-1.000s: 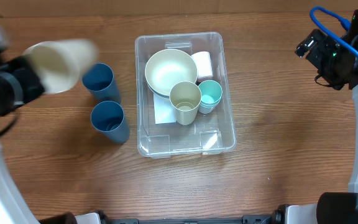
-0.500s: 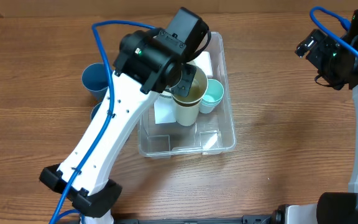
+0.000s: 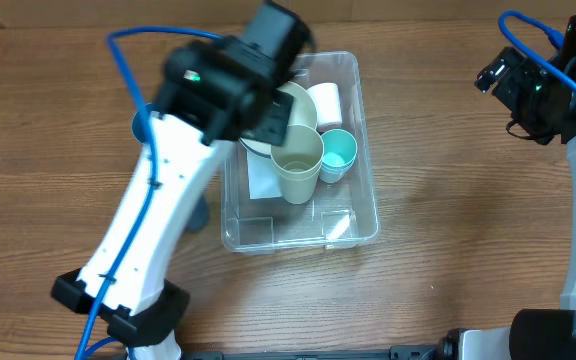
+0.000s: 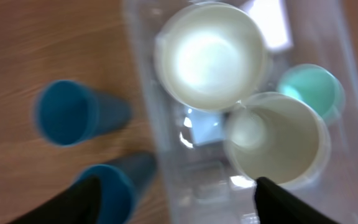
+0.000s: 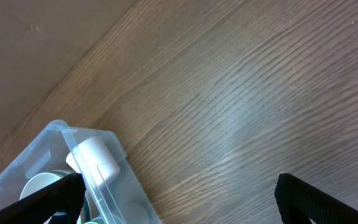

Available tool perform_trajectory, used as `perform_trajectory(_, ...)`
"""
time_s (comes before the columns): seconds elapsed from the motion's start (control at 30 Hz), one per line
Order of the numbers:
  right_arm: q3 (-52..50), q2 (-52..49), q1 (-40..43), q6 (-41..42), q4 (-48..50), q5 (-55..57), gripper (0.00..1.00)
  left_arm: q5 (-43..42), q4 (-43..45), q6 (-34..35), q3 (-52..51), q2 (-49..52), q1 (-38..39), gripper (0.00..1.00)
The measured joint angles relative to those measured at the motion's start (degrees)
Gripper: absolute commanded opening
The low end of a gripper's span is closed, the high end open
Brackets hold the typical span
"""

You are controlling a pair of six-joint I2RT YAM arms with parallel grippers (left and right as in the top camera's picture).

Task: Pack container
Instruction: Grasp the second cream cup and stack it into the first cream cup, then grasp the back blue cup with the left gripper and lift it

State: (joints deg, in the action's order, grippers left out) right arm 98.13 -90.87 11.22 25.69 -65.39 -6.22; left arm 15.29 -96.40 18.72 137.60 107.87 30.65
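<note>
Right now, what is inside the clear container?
A cream bowl, a beige cup, a teal cup and a white cylindrical item, over a white label. In the overhead view the left arm covers part of the bowl and the far-left corner of the container.

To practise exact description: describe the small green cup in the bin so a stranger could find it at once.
Find the clear plastic bin in the middle of the wooden table. By its right-hand wall stands a small cup, next to a taller cream cup. It alone is mint green; the bowl is cream, and the blue cups stand outside.
</note>
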Motion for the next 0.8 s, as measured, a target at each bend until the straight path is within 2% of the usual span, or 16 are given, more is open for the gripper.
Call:
perform_trajectory(0.17,0.00,0.00,0.00,0.02,0.02,0.00,1.00,-0.72,0.02,1.27,0.28,-0.94,-20.74,0.80)
perform_trajectory(0.3,0.00,0.00,-0.02,0.02,0.02,0.00,1.00,-4.83,1.20,2.14,-7.30,-0.94,-33.86,0.77)
perform_trajectory(0.4,0.00,0.00,0.00,0.02,0.04,-0.02,1.00,-8.72,5.18,1.66,-15.08,-0.35,-37.94,0.74)
perform_trajectory(0.53,0.00,0.00,0.00,0.04,0.04,0.00,1.00,-10.84,13.07,0.48,-27.85,0.26,-37.88,0.70)
perform_trajectory(0.57,0.00,0.00,0.00,0.02,-0.02,0.00,1.00,-11.37,16.76,-0.13,-31.58,0.61,-37.88,0.62)
perform_trajectory(0.6,0.00,0.00,0.00,0.04,-0.02,-0.02,1.00,-11.91,19.45,-0.92,-33.97,0.90,-37.88,0.38)
perform_trajectory(0.67,0.00,0.00,0.00,0.02,-0.04,0.00,1.00,-12.55,22.38,-1.51,-36.89,0.98,-37.88,0.05)
perform_trajectory(0.8,0.00,0.00,0.00,0.02,0.00,0.00,1.00,-13.79,25.33,-2.47,-40.96,0.90,-37.90,0.04)
